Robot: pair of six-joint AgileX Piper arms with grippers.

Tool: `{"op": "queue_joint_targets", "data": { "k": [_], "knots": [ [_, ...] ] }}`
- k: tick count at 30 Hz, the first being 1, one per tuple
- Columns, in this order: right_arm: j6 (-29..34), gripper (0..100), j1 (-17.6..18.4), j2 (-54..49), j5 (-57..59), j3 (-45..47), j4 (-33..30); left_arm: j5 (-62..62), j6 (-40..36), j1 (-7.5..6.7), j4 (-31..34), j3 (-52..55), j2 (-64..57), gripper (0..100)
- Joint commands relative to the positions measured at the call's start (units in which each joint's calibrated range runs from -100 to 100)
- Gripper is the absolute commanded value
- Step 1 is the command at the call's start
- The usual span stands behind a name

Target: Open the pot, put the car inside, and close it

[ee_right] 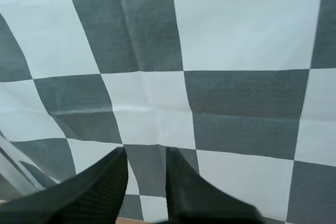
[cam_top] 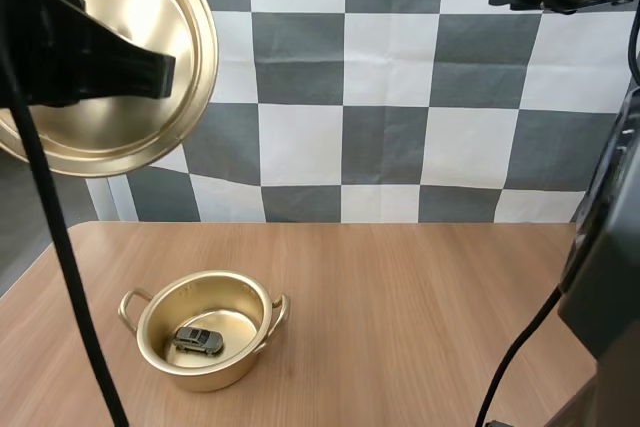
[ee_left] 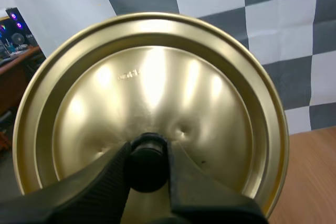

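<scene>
The small grey car (cam_top: 198, 340) lies on the bottom of the open gold pot (cam_top: 215, 375), which stands towards the left of the wooden tabletop (cam_top: 420, 307). The gold lid (ee_left: 152, 87) hangs well above the pot, tipped up on edge, with the left gripper (ee_left: 148, 150) clamped on its black knob (ee_left: 148, 174). The right gripper (ee_right: 147, 156) has its fingers slightly apart, nothing between them.

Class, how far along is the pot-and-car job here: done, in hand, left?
Done: the gold metal pot stands open with the small grey toy car inside. In hand: the left gripper pinches the round gold lid by its black knob, held high. Left: setting the lid on the pot.
</scene>
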Motion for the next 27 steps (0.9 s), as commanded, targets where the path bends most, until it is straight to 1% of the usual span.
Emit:
{"op": "queue_joint_targets", "data": {
  "k": [1, 5, 8, 13, 20, 27],
  "knots": [
    [0.0, 42, 0.0, -0.7, 0.1, 0.7, -0.5, 0.2, 0.0, 0.04, 0.1, 7.8, 0.9, 0],
    [0.0, 42, 0.0, -2.2, 0.1, 0.8, -1.2, 0.2, 0.0, 0.04, 0.2, 19.0, 2.7, 0],
    [0.0, 42, 0.0, -3.5, 0.1, 0.8, -1.9, -1.8, 0.0, 0.04, 0.2, 23.6, 3.4, 0],
    [0.0, 42, 0.0, -6.0, 0.1, 0.8, -2.5, -6.0, 0.0, 0.04, 0.2, 26.3, 6.5, 0],
    [0.0, 42, 0.0, -9.9, 0.1, 0.8, -2.8, -12.8, 0.0, 0.04, -0.8, 26.5, 12.6, 0],
    [0.0, 42, 0.0, -12.8, 0.1, 0.8, -3.2, -12.2, 0.0, 0.04, -2.3, 26.5, 19.7, 0]
  ]
}}
